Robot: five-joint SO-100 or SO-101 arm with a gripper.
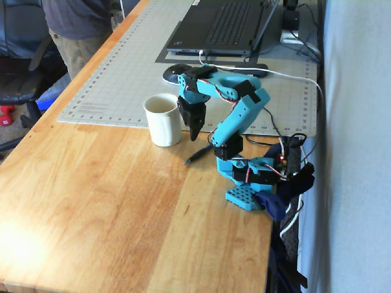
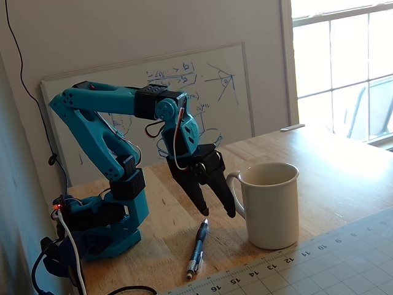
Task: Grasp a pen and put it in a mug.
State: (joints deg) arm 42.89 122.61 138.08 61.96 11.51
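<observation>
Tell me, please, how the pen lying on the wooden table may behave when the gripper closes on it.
The pen looks thin and rigid, so it should probably stay straight when pinched. Its round barrel lies flat on smooth wood, so it may roll if one finger touches first. The open gripper hangs just above its tip beside the mug, so an off-centre grip would likely tilt it.

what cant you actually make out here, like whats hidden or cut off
- Bottom of the mug: in this fixed view the rim hides the inside; in the other fixed view the inside is too small to tell.
- Upper end of the pen: the arm covers it in that fixed view.
- Whiteboard: the arm hides part of the writing.
- Laptop: cut off by the top edge.
- Gripper: its gap is unclear in this view; it reads open in the other fixed view.
</observation>
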